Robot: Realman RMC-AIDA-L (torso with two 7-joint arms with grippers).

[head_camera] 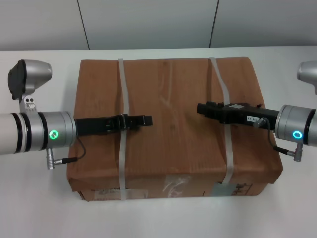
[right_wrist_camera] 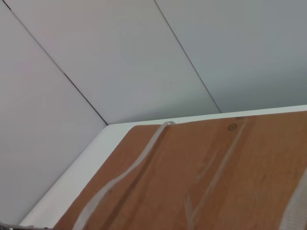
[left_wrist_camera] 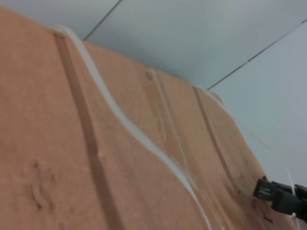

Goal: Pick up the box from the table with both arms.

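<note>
The brown cardboard box [head_camera: 173, 139] lies on the white table [head_camera: 39, 208], with two whitish straps [head_camera: 122, 163] across its top and a label and print on its near side. My left gripper [head_camera: 146, 120] reaches in from the left over the box top, across the left strap, and is open and empty. My right gripper [head_camera: 200, 108] reaches in from the right over the top, across the right strap [head_camera: 227, 148], also open and empty. The left wrist view shows the box top [left_wrist_camera: 72, 167] and the right gripper [left_wrist_camera: 268, 194] farther off. The right wrist view shows the box top [right_wrist_camera: 230, 177].
The table extends well past the box at the front and sides, with only a narrow strip behind it, as in the right wrist view [right_wrist_camera: 72, 177]. A grey panelled wall [head_camera: 148, 20] stands behind the table. Both arms' silver segments overhang the box's left and right sides.
</note>
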